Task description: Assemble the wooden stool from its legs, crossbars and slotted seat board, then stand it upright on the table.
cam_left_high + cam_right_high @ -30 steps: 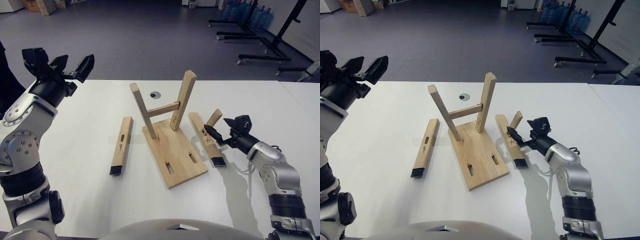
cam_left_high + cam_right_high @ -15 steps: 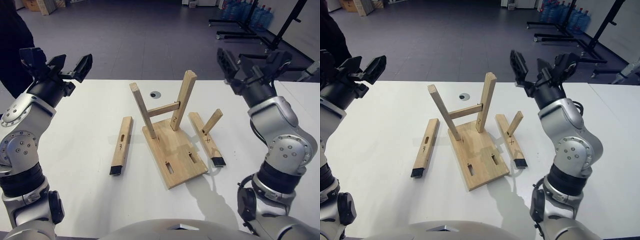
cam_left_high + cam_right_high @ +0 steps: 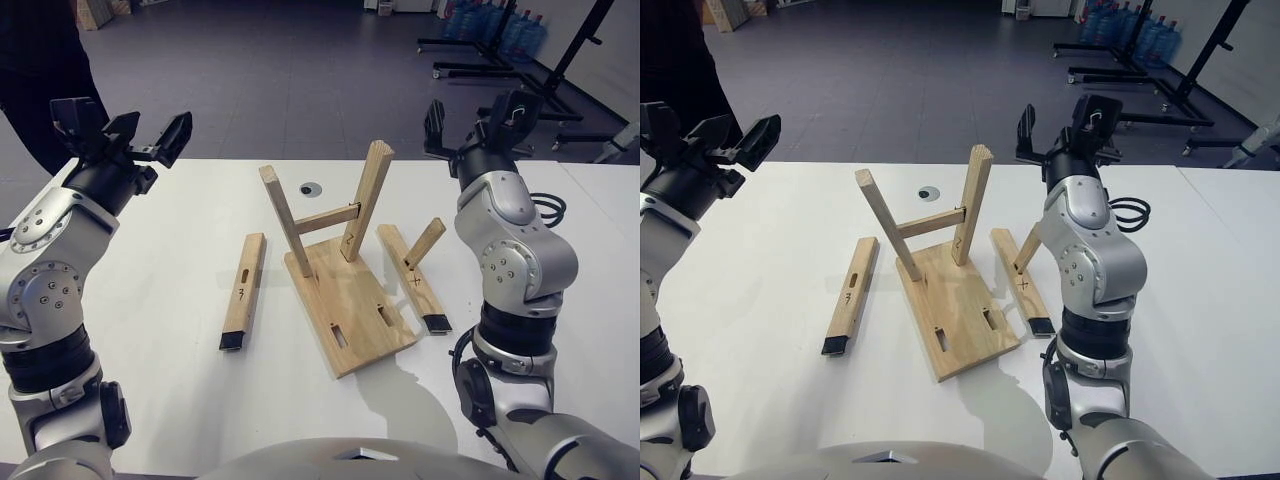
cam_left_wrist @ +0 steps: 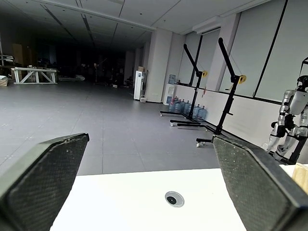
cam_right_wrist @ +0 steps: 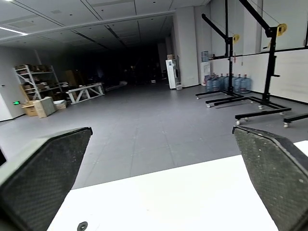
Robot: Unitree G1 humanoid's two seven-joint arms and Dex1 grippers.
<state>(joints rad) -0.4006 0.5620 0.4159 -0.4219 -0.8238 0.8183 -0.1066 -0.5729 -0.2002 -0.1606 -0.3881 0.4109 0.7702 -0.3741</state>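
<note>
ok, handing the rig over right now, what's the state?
Left pincer: open, empty, raised over the far left of the table. Right pincer: open, empty, raised at far right.
Seat board lies flat mid-table. Done: two legs stand in it, joined by a crossbar.
Loose: left leg lies left of the board; right leg lies right of it, a second crossbar plugged into it, slanting up.
Left to do: fit both into the free slots, then stand it all upright.
</note>
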